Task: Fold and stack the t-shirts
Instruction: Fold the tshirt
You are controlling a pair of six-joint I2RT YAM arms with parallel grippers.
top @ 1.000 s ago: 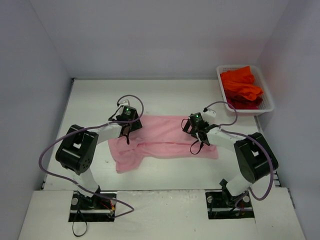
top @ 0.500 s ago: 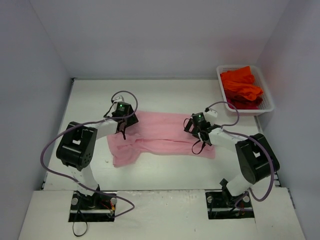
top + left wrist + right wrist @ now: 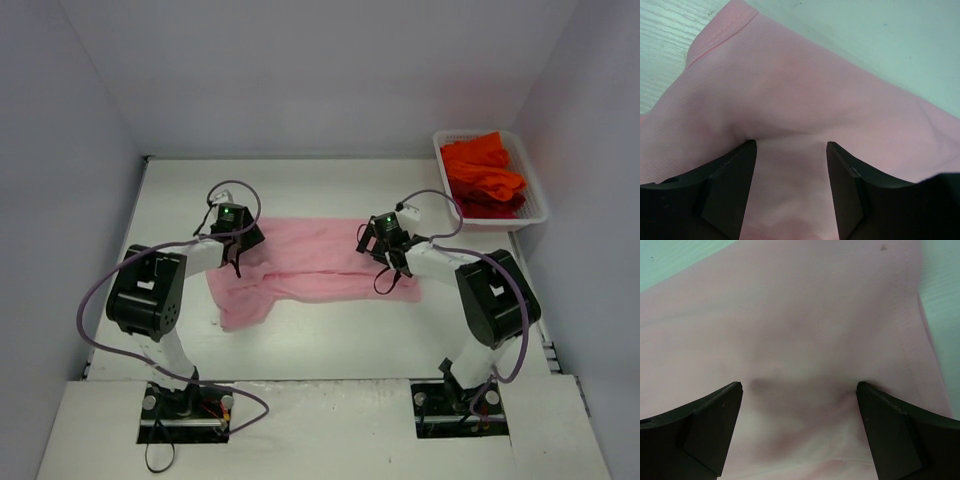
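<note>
A light pink t-shirt (image 3: 320, 265) lies spread across the middle of the white table, its left end bunched into a fold. My left gripper (image 3: 238, 242) is down on its left part and my right gripper (image 3: 380, 246) on its right part. In the left wrist view the gripper (image 3: 790, 147) is open, both black fingers (image 3: 732, 185) resting on pink cloth (image 3: 805, 90). The right gripper (image 3: 799, 386) is open wider, its tips pressed into the cloth (image 3: 790, 315), which dimples between them. Bright orange-red t-shirts (image 3: 483, 172) are heaped in a basket at the back right.
The white mesh basket (image 3: 541, 212) stands at the table's back right corner against the right wall. Pale walls close in the table on the left, back and right. Bare white table (image 3: 330, 340) lies between the shirt and the arm bases.
Both grippers have moved away from the bases and a little left, and the pink t-shirt has slid with them. Neither gripper's jaws have changed.
</note>
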